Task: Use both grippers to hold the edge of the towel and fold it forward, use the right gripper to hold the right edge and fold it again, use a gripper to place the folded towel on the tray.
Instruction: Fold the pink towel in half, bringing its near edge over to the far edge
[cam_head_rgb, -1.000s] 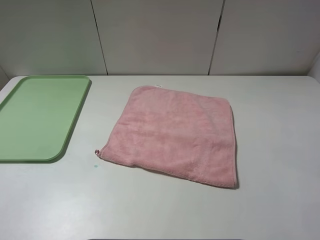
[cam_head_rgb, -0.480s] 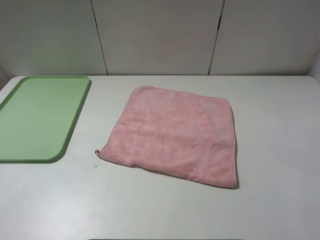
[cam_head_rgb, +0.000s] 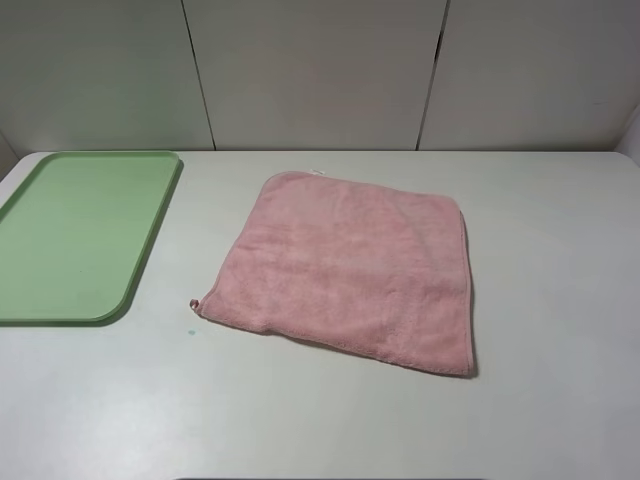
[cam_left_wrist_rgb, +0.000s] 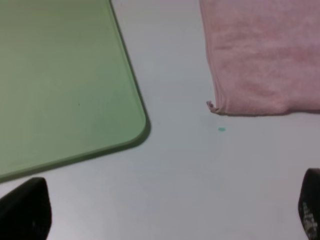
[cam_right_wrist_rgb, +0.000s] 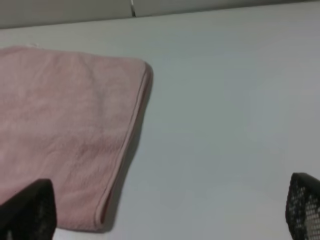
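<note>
While towel (cam_head_rgb: 350, 268) lies flat, loop corner (cam_head_rgb: 195, 304) toward tray (cam_head_rgb: 80, 235) | left hand (cam_left_wrist_rgb: 167, 212) spread | right hand (cam_right_wrist_rgb: 165, 212) spread

Lighting is soft, even and moderately bright in all views. The towel (cam_head_rgb: 350, 265) casts a thin dark shadow on the table (cam_head_rgb: 560, 300) along its near and right edges. The tray (cam_head_rgb: 70, 240) rim throws a narrow shadow line. The high view is sharp. Both wrist views are softer, with the dark fingertips (cam_left_wrist_rgb: 25, 210) blurred at the frame corners.
</note>
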